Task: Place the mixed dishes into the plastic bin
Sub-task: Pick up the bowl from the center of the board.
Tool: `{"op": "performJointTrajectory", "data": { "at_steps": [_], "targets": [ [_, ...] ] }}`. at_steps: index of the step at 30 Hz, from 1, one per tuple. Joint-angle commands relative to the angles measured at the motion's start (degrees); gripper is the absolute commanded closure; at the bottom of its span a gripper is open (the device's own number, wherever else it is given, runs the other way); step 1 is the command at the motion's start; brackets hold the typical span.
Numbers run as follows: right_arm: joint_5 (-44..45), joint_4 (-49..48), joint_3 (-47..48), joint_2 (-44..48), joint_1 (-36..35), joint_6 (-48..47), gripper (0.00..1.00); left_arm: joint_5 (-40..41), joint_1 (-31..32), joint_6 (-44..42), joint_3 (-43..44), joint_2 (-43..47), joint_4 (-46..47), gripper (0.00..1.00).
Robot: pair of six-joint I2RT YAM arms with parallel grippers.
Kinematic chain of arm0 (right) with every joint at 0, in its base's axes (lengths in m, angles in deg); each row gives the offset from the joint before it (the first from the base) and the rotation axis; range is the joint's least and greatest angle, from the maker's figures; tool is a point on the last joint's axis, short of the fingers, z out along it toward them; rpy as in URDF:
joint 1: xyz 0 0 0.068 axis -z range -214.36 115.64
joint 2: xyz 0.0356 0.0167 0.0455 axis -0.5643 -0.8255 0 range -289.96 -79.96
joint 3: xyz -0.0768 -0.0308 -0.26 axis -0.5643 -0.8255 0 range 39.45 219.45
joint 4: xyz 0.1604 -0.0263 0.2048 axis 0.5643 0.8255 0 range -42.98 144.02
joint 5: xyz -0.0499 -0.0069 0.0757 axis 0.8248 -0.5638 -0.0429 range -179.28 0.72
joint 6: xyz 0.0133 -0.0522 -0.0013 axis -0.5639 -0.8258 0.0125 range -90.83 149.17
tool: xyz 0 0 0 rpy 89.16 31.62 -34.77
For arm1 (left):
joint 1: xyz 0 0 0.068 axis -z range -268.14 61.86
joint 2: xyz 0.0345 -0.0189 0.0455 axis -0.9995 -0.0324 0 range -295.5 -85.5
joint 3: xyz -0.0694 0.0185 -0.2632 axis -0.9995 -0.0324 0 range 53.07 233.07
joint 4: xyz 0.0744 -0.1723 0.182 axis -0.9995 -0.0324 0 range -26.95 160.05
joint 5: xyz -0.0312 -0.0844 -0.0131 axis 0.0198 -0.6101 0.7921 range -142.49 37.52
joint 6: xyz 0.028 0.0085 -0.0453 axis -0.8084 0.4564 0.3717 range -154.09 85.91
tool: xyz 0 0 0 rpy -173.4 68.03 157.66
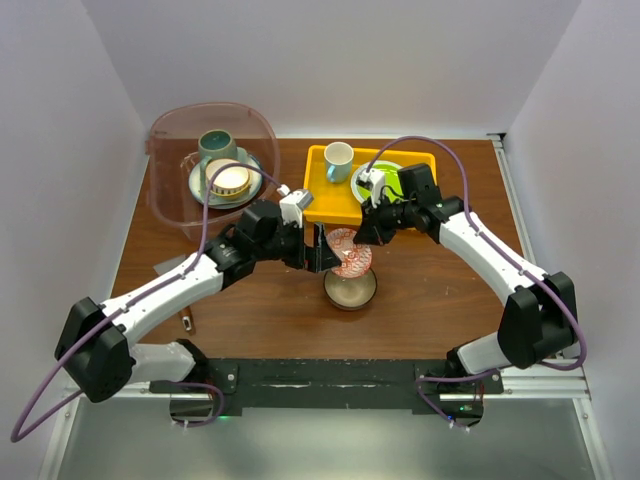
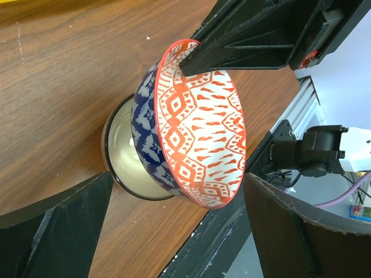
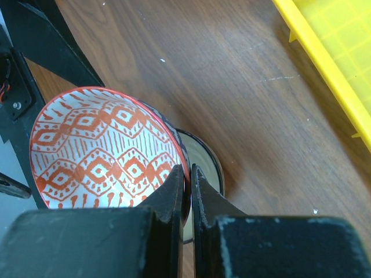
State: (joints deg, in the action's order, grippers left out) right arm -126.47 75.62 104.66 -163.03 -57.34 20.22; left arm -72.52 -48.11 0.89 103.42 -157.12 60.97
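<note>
A patterned bowl, orange-red on white inside and blue outside, hangs tilted on its side above a cream bowl with a dark rim on the table. My right gripper is shut on its upper rim. My left gripper is open, its fingers wide apart on either side of the patterned bowl without touching it. The cream bowl sits just beneath. The plastic bin at the back left holds a teal mug, a striped bowl and plates.
A yellow tray at the back centre holds a small white cup and a lime-green plate, close behind both grippers. A small dark object lies on the table at the front left.
</note>
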Motion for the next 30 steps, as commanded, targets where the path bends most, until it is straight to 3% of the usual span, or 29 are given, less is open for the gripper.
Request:
{"op": "performJointTrajectory", "data": {
  "at_steps": [1, 10, 13, 18, 19, 21, 22, 30],
  "targets": [
    [-3.2, -3.0, 0.2, 2.1, 0.5, 1.4, 1.00, 1.4, 0.7, 0.8, 1.9, -0.5, 2.7, 0.00],
    [-3.9, -3.4, 0.0, 2.1, 0.7, 1.7, 1.00, 3.5, 1.6, 0.9, 3.3, -2.4, 0.7, 0.01],
    [-3.9, -3.5, -0.2, 2.2, 0.6, 1.8, 1.00, 4.9, 2.1, 1.0, 4.1, -3.4, -0.1, 0.06],
    [-3.4, -3.7, -0.5, 2.5, 0.7, 1.8, 1.00, 9.2, 3.0, 1.1, 7.5, -5.1, -4.1, 0.28],
    [-3.1, -3.8, -0.6, 2.4, 0.7, 1.7, 1.00, 11.5, 3.2, 0.9, 8.4, -5.9, -6.5, 0.38],
    [-1.0, -3.8, -0.3, 2.5, 0.7, 1.5, 1.00, 13.5, 3.9, 0.7, 11.0, -7.0, -9.4, 0.49],
    [-0.8, -3.6, -0.3, 2.6, 0.7, 1.0, 1.00, 15.4, 4.1, 0.6, 11.9, -8.1, -12.1, 0.61],
    [-0.2, -1.8, 1.5, 2.7, -0.1, -1.0, 1.00, 23.5, 7.0, -0.6, 20.5, -13.5, -22.9, 0.99]
  ]
}}
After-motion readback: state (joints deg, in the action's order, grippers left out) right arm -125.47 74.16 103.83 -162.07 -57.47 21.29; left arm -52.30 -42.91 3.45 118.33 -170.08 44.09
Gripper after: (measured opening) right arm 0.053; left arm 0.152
